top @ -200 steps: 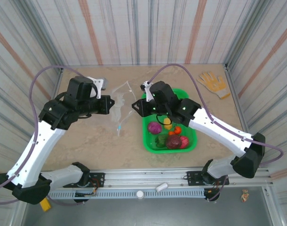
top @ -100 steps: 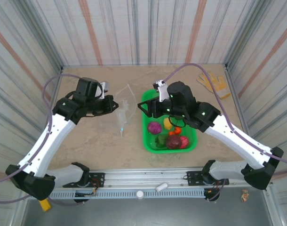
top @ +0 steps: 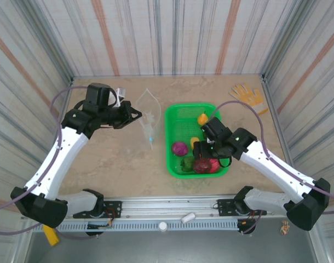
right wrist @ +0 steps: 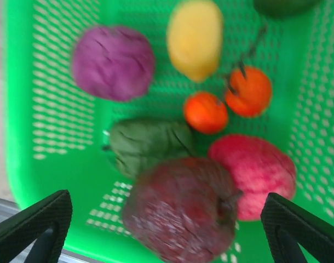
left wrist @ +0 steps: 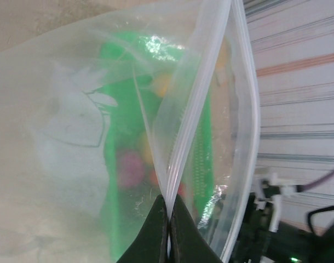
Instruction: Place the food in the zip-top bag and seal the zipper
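My left gripper (top: 134,115) is shut on the zipper (left wrist: 197,98) at the mouth edge of the clear zip-top bag (top: 148,120), which hangs floppy with its mouth partly apart (left wrist: 74,120). The food lies in a green basket (top: 180,123): a purple piece (right wrist: 113,63), a yellow one (right wrist: 194,38), two orange ones (right wrist: 206,112), a dark green one (right wrist: 150,145), a dark red one (right wrist: 180,211) and a magenta one (right wrist: 254,170). My right gripper (right wrist: 167,230) hangs open over the dark red piece (top: 202,165), touching nothing.
The basket sits right of the bag, and its rim (left wrist: 197,159) shows through the plastic. A yellow-orange piece (top: 202,118) lies at its far end. A yellow work glove (top: 246,96) rests at the back right. Corrugated walls enclose the table.
My right gripper left the bag's mouth, swung right and nearer over the basket, and opened wide. My left gripper carried the bag slightly back, still shut on its edge.
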Motion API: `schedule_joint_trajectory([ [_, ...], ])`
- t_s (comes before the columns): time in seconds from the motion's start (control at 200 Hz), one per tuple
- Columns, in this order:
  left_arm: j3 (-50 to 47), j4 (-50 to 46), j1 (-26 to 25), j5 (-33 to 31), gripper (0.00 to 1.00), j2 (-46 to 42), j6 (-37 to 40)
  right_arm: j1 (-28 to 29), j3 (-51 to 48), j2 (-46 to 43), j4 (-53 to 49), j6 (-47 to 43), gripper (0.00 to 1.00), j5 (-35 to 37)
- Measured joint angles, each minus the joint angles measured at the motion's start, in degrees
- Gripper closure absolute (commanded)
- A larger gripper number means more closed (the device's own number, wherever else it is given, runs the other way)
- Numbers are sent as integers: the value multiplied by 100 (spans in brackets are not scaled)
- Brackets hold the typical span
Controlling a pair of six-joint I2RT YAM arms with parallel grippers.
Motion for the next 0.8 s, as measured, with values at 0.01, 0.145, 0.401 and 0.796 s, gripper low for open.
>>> schedule_joint_trajectory([
  [0.01,13,0,0,13,100,-7,-7,-7,-33,-2,-24,24,3,-2],
  [0.145,52,-7,0,144,100,-33,-11,-103,-450,-33,-11,70,3,-162],
  [0.401,61,-170,0,144,100,96,122,-223,-896,155,450,114,22,-796],
  [0.796,466,-623,57,9,100,286,487,-468,-796,-7,540,345,52,-1360],
])
